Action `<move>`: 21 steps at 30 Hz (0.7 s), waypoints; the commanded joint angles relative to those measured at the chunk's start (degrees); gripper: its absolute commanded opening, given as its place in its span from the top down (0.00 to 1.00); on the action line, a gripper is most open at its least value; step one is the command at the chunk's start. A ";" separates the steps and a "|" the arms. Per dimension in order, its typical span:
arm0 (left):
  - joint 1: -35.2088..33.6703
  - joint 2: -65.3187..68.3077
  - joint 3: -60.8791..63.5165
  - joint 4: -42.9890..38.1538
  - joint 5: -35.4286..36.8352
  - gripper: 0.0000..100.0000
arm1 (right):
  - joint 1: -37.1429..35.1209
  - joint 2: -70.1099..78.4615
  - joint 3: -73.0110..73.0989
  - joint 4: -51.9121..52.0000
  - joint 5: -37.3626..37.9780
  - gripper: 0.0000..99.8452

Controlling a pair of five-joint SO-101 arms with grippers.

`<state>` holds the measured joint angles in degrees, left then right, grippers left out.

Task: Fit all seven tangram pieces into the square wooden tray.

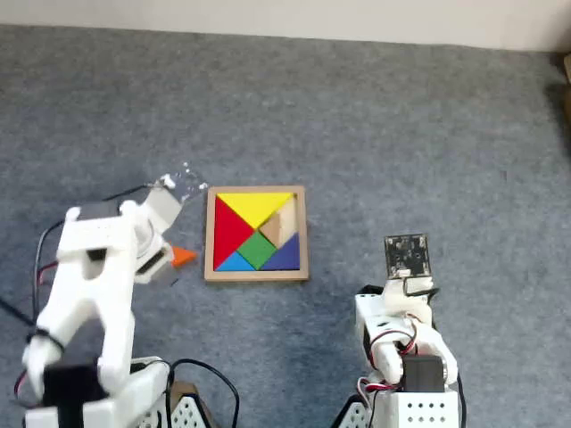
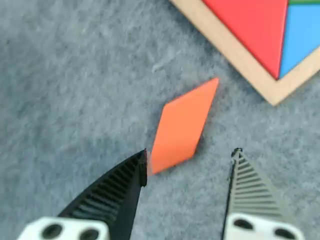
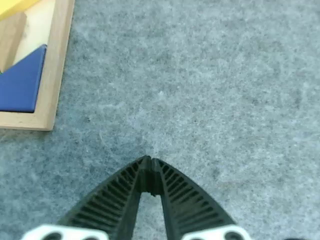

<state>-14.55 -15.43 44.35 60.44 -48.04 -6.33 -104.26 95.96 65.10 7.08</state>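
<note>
The square wooden tray (image 1: 256, 277) lies mid-table holding yellow, red, green, light blue and dark blue pieces, with a bare patch at its right. An orange parallelogram (image 2: 182, 127) rests flat on the carpet just left of the tray (image 2: 260, 80), also seen in the high view as the orange piece (image 1: 183, 257). My left gripper (image 2: 190, 157) is open, its fingertips either side of the orange piece's near end, with the black tip close to it. My right gripper (image 3: 150, 164) is shut with nothing in it over bare carpet, right of the tray corner (image 3: 47, 90).
Grey carpet covers the table. The left arm's white body (image 1: 94, 276) stands left of the tray; the right arm (image 1: 406, 312) sits folded at the lower right. Cables (image 1: 201, 370) trail by the bases.
</note>
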 commanded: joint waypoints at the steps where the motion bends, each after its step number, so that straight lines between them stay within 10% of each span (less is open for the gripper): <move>1: 1.63 7.43 -8.40 -0.88 -0.44 0.73 | 0.57 -0.84 5.41 0.31 -0.26 0.99; 21: 2.51 25.80 -19.21 1.32 -0.35 0.96 | 0.57 -0.84 5.41 0.31 -0.26 0.99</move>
<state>-13.67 10.42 27.82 60.62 -48.31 -6.33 -104.26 95.96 65.10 7.08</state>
